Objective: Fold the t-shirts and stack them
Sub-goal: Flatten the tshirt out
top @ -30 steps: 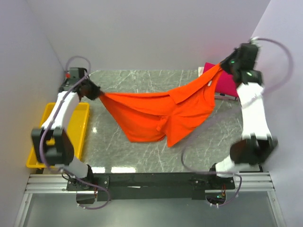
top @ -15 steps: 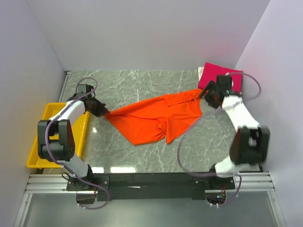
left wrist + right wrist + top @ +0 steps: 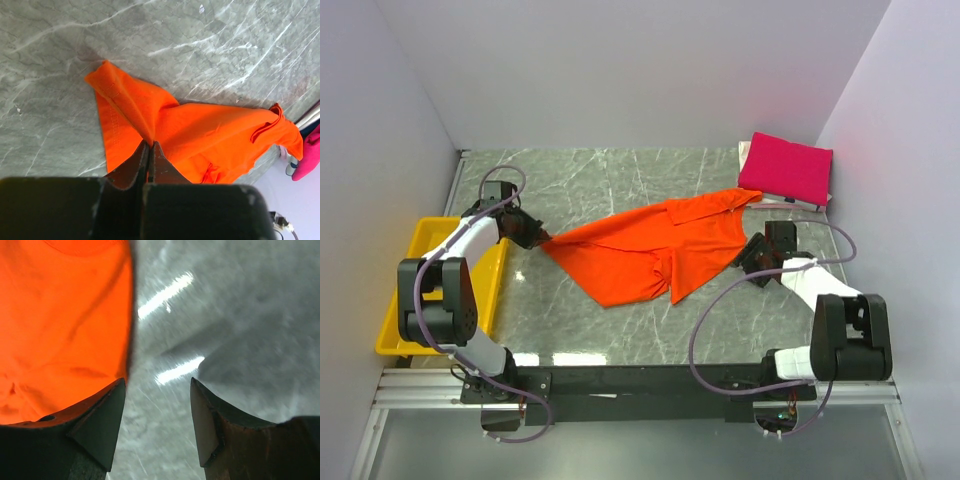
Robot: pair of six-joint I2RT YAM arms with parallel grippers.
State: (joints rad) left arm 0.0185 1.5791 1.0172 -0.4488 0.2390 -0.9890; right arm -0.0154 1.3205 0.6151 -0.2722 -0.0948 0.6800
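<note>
Orange t-shirt (image 3: 650, 255) lay crumpled and half spread on the middle of the table (image 3: 620, 330), not folded yet. Everything below is placed off this shirt.

Left gripper (image 3: 535, 235) sat at the shirt's left tip with its jaws pressed together on a pinch of cloth; the left wrist view showed the fabric drawn into the closed fingers (image 3: 150, 145). Probable reason: pinning or tensioning that corner so the body could be pulled flat.

Right gripper (image 3: 752, 255) was just off the shirt's right edge, low over the table, jaws spread wide and gripping nothing. In the right wrist view the orange hem ran beside one finger, with bare table between the two. Judged to be lining up for a fresh hold on that edge.

Magenta t-shirt (image 3: 787, 168) sat already folded beyond the shirt's far right tip, near the collar end. It looked touching or nearly so, too close to call.

Yellow tray (image 3: 395, 335) lay left of the shirt, past the left gripper.

Open room: bare table on the shirt's near and far sides. The right side was tight, with the wall and the magenta stack close.
</note>
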